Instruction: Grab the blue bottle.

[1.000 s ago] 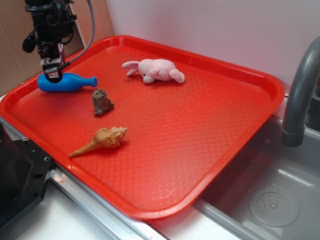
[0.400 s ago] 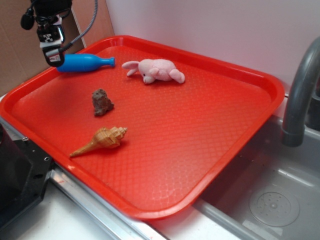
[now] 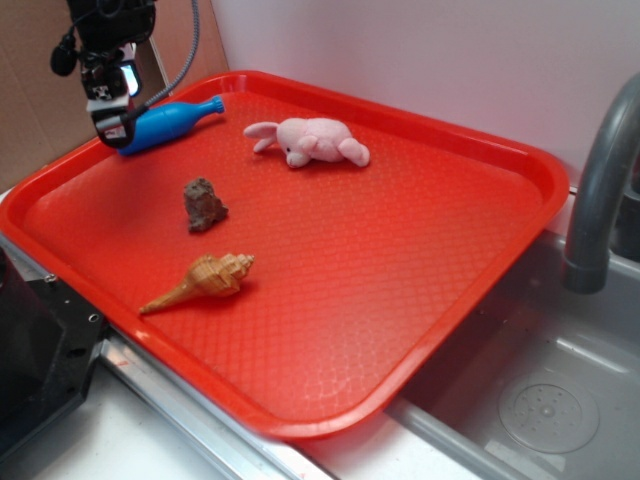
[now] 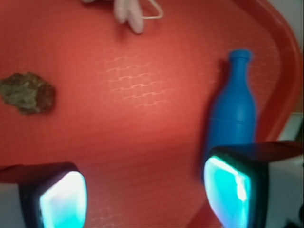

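The blue bottle (image 3: 170, 122) lies on its side at the back left corner of the red tray (image 3: 400, 300), its neck pointing toward the back rim. My gripper (image 3: 108, 128) hangs at the bottle's base end. In the wrist view the gripper (image 4: 145, 197) is open, with only bare tray (image 4: 142, 118) between its two fingers. There the blue bottle (image 4: 232, 114) lies beyond the right fingertip (image 4: 230, 194), which hides its base; it is not between the fingers.
A brown rock (image 3: 204, 204) and a tan seashell (image 3: 205, 278) lie on the tray's left half, and a pink plush toy (image 3: 315, 140) near the back. A grey faucet (image 3: 600, 180) and sink (image 3: 530, 400) are on the right. A black box (image 3: 30, 340) stands at front left.
The bottle has shifted from the tray's left side toward the back left corner and its neck has swung toward the rim. The gripper moved back with it.
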`<state>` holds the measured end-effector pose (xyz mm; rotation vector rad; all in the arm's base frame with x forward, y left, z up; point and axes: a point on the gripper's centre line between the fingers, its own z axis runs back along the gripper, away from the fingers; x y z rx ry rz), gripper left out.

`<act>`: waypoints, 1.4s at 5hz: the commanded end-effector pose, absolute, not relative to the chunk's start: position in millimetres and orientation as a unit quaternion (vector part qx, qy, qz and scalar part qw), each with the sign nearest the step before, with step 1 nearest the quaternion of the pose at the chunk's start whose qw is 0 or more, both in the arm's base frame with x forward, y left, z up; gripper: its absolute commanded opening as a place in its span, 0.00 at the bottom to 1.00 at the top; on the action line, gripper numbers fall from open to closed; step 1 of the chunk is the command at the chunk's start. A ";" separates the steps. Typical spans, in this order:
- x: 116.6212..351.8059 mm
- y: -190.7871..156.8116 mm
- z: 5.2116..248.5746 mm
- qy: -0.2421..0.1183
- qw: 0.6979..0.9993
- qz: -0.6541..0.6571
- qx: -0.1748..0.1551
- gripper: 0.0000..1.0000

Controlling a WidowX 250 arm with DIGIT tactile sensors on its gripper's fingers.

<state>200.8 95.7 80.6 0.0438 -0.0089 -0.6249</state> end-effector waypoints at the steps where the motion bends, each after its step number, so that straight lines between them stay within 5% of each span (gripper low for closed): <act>1: 205.5 99.9 89.2 -0.021 0.949 -0.312 0.036 1.00; 2: 202.7 95.8 87.5 -0.019 0.947 -0.317 0.041 1.00; 5: 244.7 113.7 69.8 -0.078 0.933 -0.350 0.040 1.00; 7: 262.7 131.5 63.3 -0.066 0.932 -0.354 0.039 1.00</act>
